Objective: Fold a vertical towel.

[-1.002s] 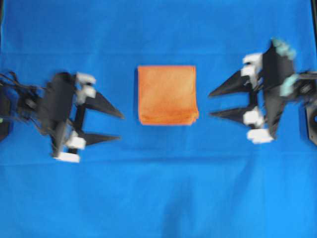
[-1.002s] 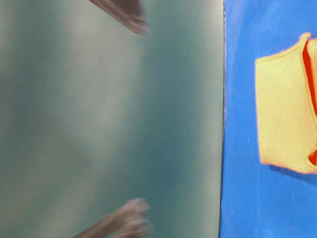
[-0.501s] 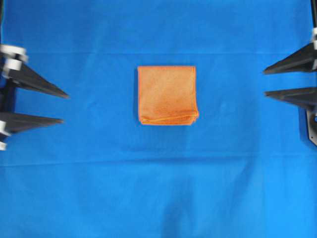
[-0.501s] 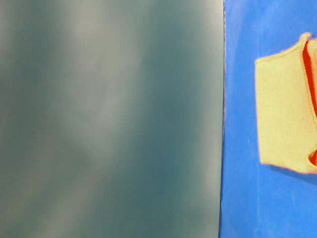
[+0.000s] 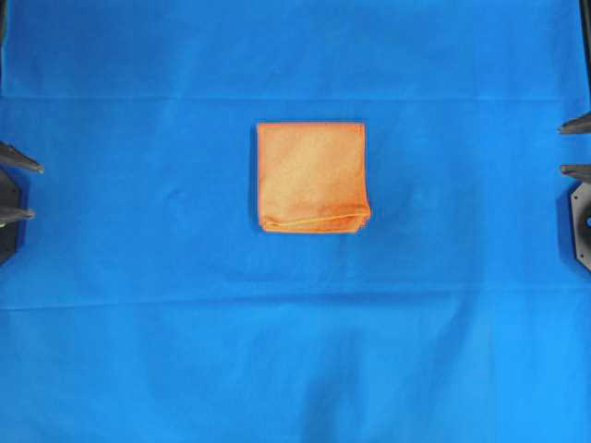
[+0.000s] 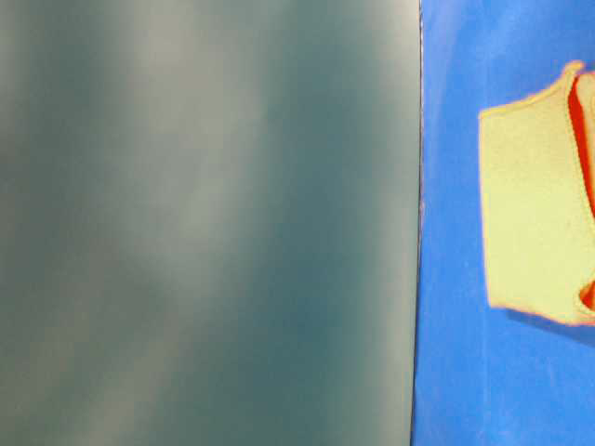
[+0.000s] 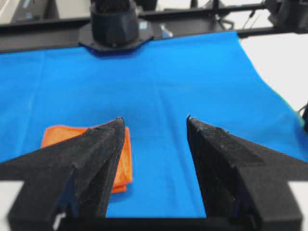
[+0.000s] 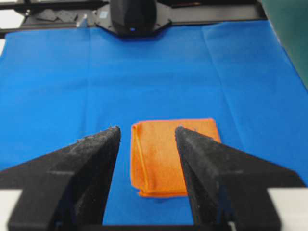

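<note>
The blue cloth (image 5: 295, 351) covers the whole table and lies flat, with only faint creases. Against a second ago, far more of it is bare: both arms have pulled back from the middle to the side edges, so the overhead view now shows only their fingertips.

The towel (image 5: 312, 177) sits at the centre of the cloth as a compact, near-square stack, its layered edges showing along the lower side in the overhead view. It has not shifted while the arms withdrew.

The left hand (image 7: 154, 126) stands well apart from the towel, jaws spread wide and empty. The right hand (image 8: 147, 134) is likewise wide and empty, the towel lying on the cloth beyond its tips.

With the towel folded, released and undisturbed, the task looks finished, the arms returning to rest.
</note>
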Available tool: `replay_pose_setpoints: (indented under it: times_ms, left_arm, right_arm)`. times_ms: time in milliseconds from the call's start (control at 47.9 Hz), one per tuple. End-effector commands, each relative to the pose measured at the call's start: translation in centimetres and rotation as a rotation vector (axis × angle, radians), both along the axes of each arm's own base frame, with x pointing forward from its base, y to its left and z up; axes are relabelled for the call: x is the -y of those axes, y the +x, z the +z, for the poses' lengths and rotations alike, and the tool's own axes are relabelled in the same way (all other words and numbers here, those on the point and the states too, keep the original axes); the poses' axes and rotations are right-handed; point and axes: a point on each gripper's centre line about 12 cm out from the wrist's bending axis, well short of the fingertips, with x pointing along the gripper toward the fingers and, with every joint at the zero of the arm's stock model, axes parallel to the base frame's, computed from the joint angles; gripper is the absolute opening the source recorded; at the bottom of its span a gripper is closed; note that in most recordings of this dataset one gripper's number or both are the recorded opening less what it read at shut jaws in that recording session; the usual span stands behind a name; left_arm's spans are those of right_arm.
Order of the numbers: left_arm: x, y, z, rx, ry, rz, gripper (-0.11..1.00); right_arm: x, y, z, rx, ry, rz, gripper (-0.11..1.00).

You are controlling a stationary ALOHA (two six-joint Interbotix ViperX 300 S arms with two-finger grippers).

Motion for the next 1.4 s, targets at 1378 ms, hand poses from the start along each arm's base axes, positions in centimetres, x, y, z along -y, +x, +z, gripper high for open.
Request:
replay_pose_setpoints:
  times_ms: [1378]
  left_arm:
    - [-1.7,-1.7,-6.1,-0.075,-0.013,0.124,0.52]
  right_arm:
    - [0.5,0.1,-4.9,-0.058,0.068,-0.050,0.55]
